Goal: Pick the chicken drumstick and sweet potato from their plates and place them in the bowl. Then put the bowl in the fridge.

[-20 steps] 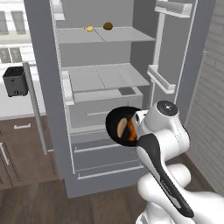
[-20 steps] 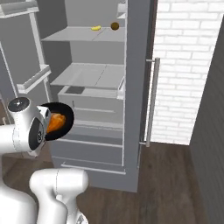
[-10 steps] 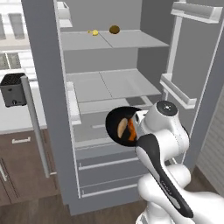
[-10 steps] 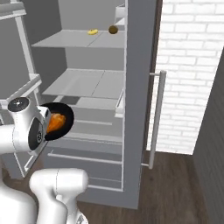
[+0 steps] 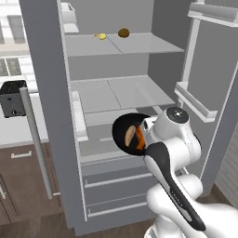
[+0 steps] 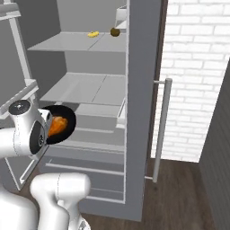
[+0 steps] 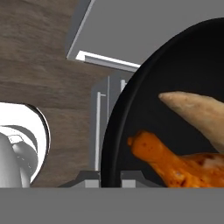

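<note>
Over the last second the whole scene has grown and slid in both base views, so the base has driven closer to the open fridge (image 5: 121,93), which puts its bare middle shelves just ahead of the claw (image 7: 111,177) for the last step. The bowl (image 5: 128,134) hangs at the claw, rim between the tips. The claw is probably clenched on it, though the tips barely show. The chicken drumstick (image 7: 175,159) and the sweet potato (image 7: 199,116) lie inside, just beyond the tips.

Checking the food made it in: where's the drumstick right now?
The drumstick lies inside the black bowl beside the sweet potato, held up in front of the open fridge, level with its middle shelves.
</note>
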Robot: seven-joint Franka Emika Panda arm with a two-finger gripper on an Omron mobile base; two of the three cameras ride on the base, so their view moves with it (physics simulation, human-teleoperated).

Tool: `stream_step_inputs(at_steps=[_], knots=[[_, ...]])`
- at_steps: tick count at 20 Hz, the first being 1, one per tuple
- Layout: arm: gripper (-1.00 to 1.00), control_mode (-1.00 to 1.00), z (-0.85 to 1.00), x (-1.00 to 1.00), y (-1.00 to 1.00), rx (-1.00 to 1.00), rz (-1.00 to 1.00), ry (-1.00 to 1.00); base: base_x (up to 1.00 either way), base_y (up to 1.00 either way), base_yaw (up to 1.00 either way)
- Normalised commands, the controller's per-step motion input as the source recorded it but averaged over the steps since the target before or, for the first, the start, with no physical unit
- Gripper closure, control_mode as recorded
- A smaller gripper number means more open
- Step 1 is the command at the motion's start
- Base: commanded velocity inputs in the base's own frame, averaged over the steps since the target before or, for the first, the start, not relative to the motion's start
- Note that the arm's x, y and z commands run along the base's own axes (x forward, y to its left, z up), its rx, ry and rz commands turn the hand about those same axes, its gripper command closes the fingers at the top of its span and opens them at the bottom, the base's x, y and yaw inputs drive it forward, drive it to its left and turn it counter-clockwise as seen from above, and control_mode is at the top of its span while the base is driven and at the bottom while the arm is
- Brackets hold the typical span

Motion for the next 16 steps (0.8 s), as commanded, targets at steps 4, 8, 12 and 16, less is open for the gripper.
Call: stream_step_inputs(at_steps=[4, 8, 12, 16], knots=[[1.00, 1.00, 0.00, 0.00, 0.00, 0.00, 0.00, 0.00, 0.32, 0.00, 0.00], [1.00, 1.00, 0.00, 0.00, 0.00, 0.00, 0.00, 0.00, 0.45, 0.00, 0.00], [1.00, 1.00, 0.00, 0.00, 0.00, 0.00, 0.00, 0.00, 0.00, 0.00, 0.00], [1.00, -1.00, -0.01, 0.00, 0.00, 0.00, 0.00, 0.01, -0.05, 0.00, 0.00]])
